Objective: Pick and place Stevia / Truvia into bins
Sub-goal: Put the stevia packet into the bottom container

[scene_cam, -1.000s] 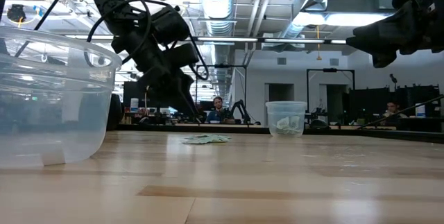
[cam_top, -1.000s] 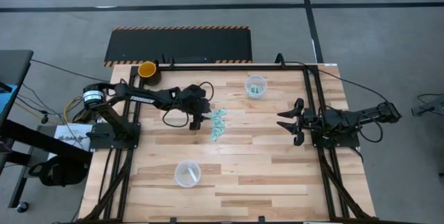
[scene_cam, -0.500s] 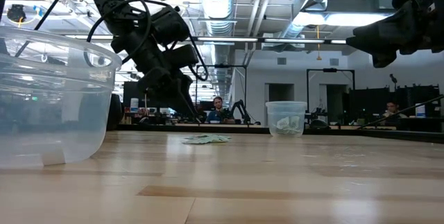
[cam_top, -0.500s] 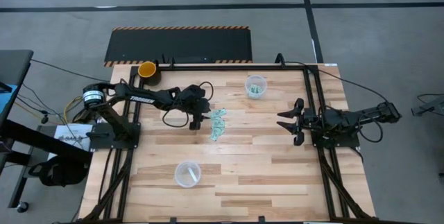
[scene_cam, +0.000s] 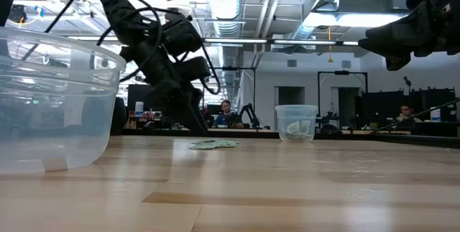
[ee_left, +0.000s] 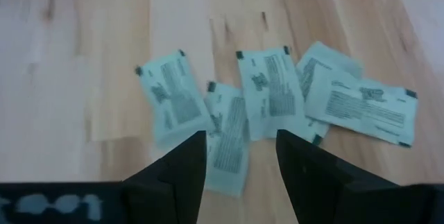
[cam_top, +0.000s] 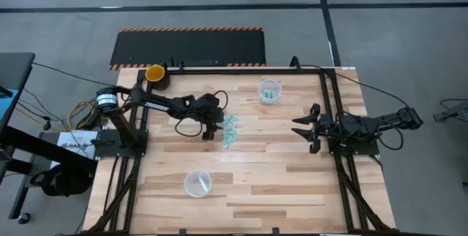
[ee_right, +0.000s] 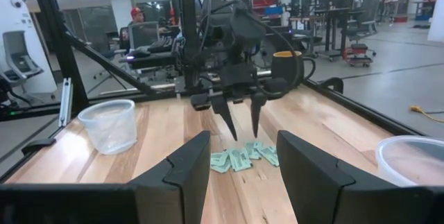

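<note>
On the wooden table, seen from above, most of the sorting looks undone. The left gripper hangs just above the pile's nine-o'clock edge, fingers apart and empty, straddling one packet in its wrist view. The right gripper waits at three o'clock, fingers spread, holding nothing. The clear cup at one o'clock already holds a few packets; the clear cup at seven o'clock seems empty, though that is hard to tell. The Stevia packets lie loose near the table's centre.
</note>
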Robot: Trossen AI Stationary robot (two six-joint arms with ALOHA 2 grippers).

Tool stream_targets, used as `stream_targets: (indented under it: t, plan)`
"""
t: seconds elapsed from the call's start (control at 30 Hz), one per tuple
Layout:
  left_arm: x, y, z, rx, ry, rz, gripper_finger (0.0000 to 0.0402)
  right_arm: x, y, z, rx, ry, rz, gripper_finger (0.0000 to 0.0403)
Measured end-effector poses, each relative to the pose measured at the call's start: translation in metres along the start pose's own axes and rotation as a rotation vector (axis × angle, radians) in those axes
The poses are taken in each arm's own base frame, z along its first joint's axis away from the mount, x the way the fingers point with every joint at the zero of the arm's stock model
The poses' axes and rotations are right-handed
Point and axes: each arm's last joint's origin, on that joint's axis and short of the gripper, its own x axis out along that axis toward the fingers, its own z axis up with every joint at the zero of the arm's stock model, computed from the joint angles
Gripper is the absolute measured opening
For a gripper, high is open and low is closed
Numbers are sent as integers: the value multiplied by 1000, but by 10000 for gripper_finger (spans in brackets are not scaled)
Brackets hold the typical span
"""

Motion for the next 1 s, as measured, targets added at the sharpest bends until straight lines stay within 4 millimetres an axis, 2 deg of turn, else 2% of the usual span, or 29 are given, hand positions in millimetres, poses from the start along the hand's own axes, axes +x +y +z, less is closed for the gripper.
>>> stream_targets:
  t: [0.3,1.0]
  plan:
    - [16,3,-1,-7,33,-39,163,0,0,0,1,-2,-1,159]
    - [15,5,-3,-12,66,-1,163,0,0,0,1,-2,-2,159]
